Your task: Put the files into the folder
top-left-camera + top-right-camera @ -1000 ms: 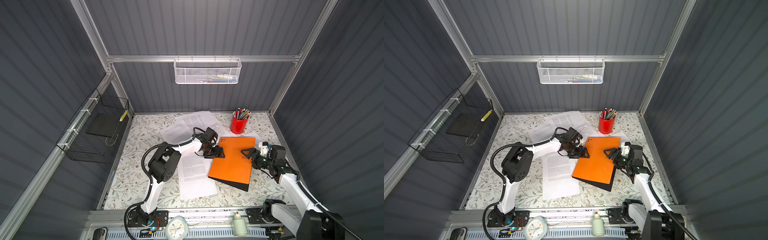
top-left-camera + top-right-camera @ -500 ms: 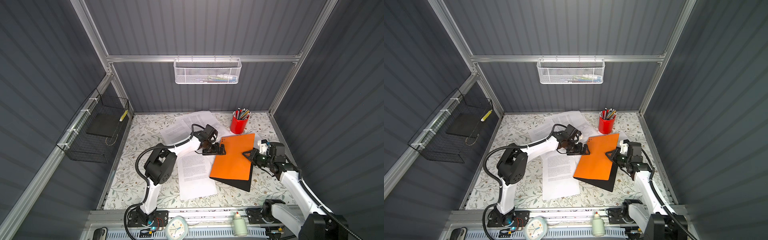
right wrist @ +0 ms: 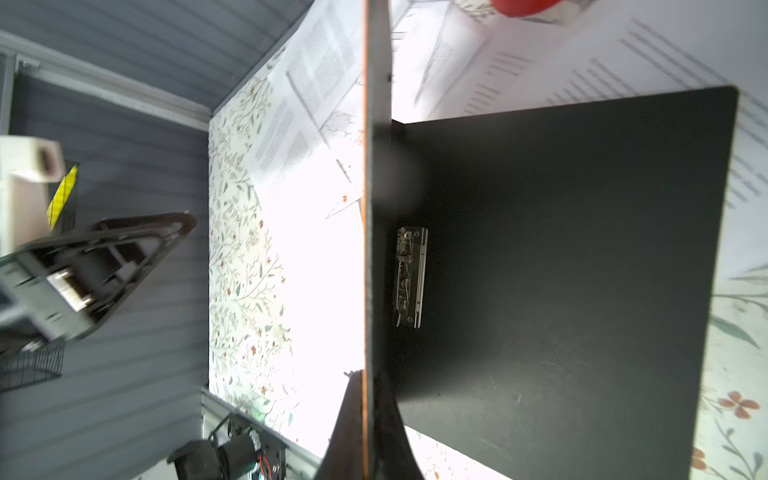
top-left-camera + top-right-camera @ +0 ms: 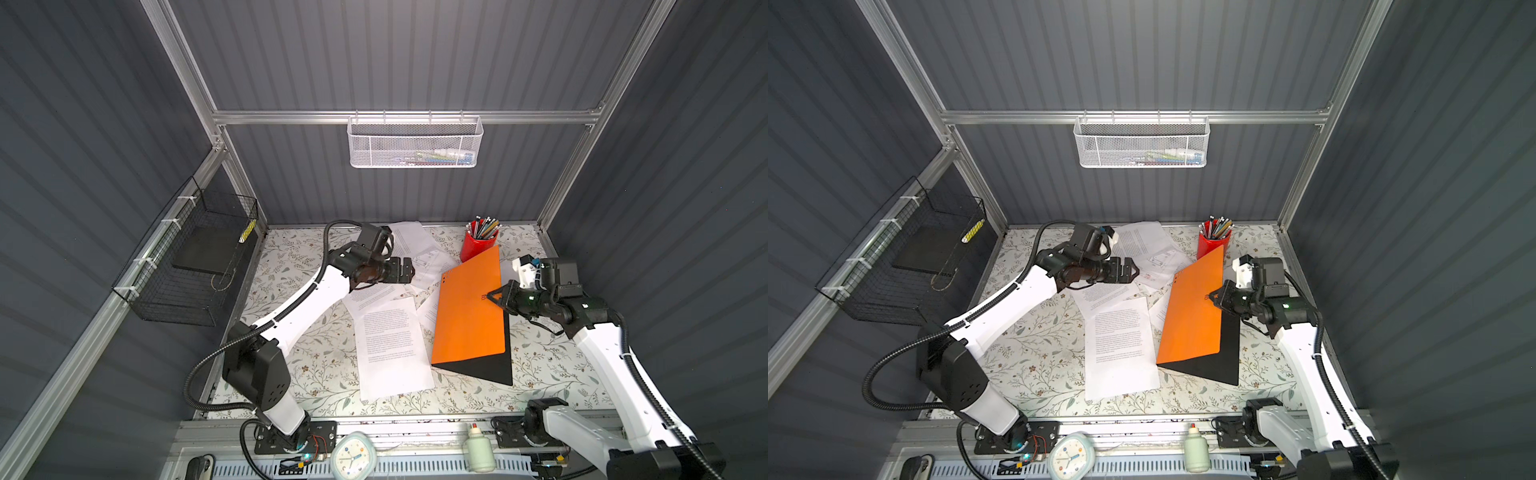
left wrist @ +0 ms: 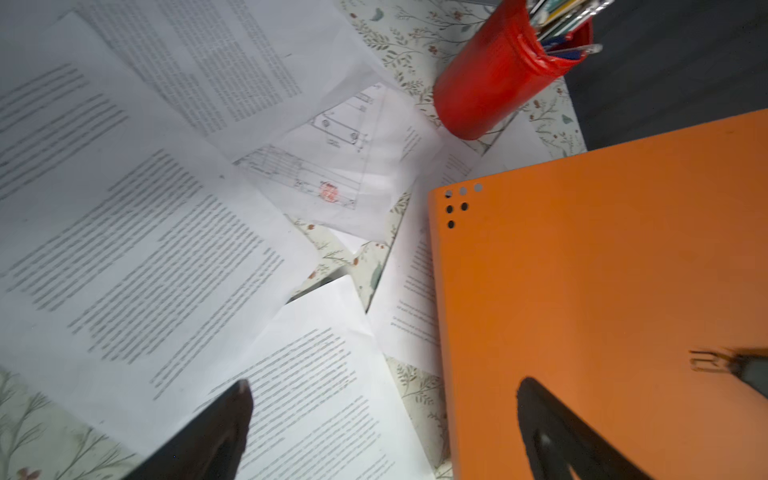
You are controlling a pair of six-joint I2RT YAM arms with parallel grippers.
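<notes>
Raised folder cover (image 4: pixel 469 311) mid-table, red pen cup (image 4: pixel 478 248) just behind it; bare table (image 4: pixel 324 374) front-left

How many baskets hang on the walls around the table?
2. A white mesh basket hangs on the back rail; a black wire basket hangs on the left side rail. None seems hidden.

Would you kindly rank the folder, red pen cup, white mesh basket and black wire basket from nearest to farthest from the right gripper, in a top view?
1. folder: clamped in the right gripper.
2. red pen cup: just behind it.
3. white mesh basket: hung at the back.
4. black wire basket: hung far left.
</notes>
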